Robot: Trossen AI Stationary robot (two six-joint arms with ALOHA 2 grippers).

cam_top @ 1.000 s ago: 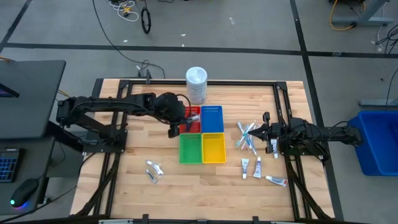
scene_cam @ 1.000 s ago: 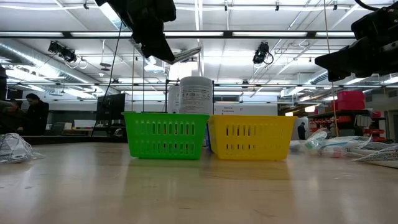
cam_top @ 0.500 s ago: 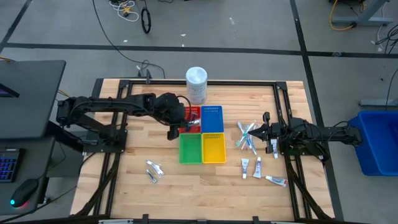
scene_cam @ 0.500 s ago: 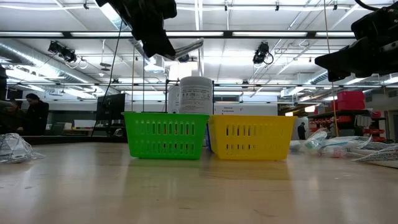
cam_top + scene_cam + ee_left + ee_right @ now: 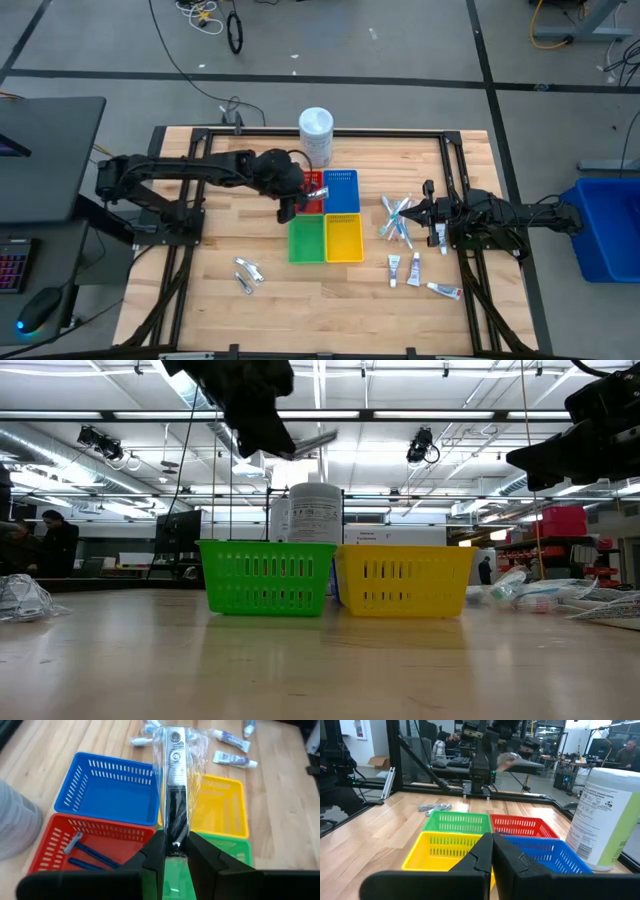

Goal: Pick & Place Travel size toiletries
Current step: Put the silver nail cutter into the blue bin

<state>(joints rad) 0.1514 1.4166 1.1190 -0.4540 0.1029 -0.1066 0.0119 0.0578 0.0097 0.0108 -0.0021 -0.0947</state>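
Near edge of the wooden table: 2 silvery sachets lie left of centre; on the right, 3 small white squeeze tubes lie near each other, the nearest one tilted.

Mid-table — 4 square trays in a block: green tray and yellow tray on the near side, red tray and blue tray behind them. The red tray holds 2 slim dark-blue sticks, seen in the left wrist view. Right of the trays, a pile of pale-blue and white toothbrush-like sticks lies on the wood.

Left gripper hangs above the seam of the red and green trays, fingers pinched narrow on a silvery clear-wrapped sachet; the sachet is lifted clear of the trays and sticks out past the fingertips — low view shows it raised above the green tray.

Right gripper hangs raised at the right side, just beside the toothbrush pile, its 2 fingers pressed together with nothing between them.

Far side: tall white cylindrical tub stands upright behind the red tray. A person shows in the room beyond.
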